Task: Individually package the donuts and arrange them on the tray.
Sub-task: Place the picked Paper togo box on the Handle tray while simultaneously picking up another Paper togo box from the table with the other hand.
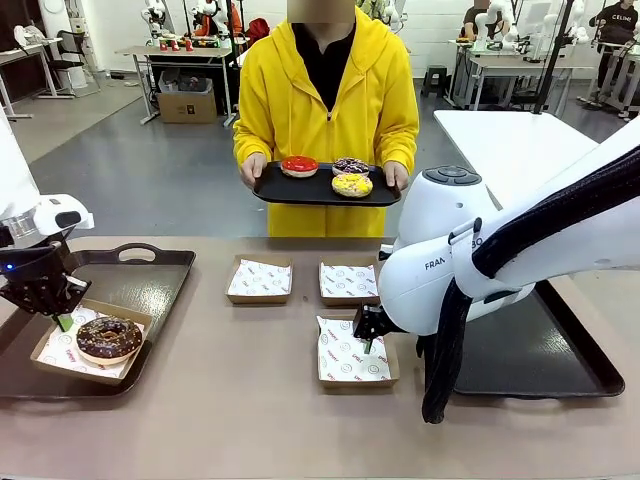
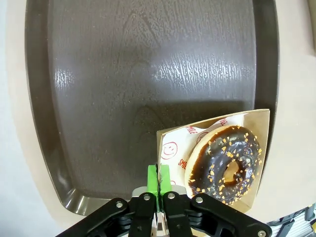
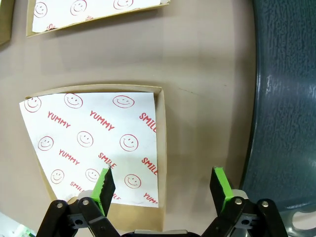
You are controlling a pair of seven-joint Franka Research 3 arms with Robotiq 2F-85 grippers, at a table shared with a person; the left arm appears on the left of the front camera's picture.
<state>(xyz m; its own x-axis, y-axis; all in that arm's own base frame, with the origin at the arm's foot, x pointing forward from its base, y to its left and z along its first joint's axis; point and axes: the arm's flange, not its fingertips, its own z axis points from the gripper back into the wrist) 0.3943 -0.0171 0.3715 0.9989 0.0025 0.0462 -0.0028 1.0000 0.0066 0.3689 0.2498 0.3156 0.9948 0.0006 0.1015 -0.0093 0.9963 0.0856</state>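
Observation:
The chocolate donut with sprinkles (image 1: 108,338) (image 2: 227,163) lies in a paper-lined cardboard box (image 1: 52,352) (image 2: 261,123) on the dark left tray (image 1: 140,285) (image 2: 148,74). My left gripper (image 1: 62,316) (image 2: 158,180) is shut on that box's edge. Across the table, a person holds a black tray (image 1: 275,190) carrying the red donut (image 1: 299,165), the purple-and-white donut (image 1: 351,165) and the yellow donut (image 1: 352,185). My right gripper (image 1: 368,340) (image 3: 163,186) stands open over the right wall of an empty lined box (image 1: 352,355) (image 3: 94,143), one finger above the paper, the other above the table.
Two more empty lined boxes (image 1: 260,278) (image 1: 349,281) sit side by side mid-table. A second dark tray (image 1: 540,350) (image 3: 286,98) lies on the right, beside my right arm. Bare table runs along the front edge.

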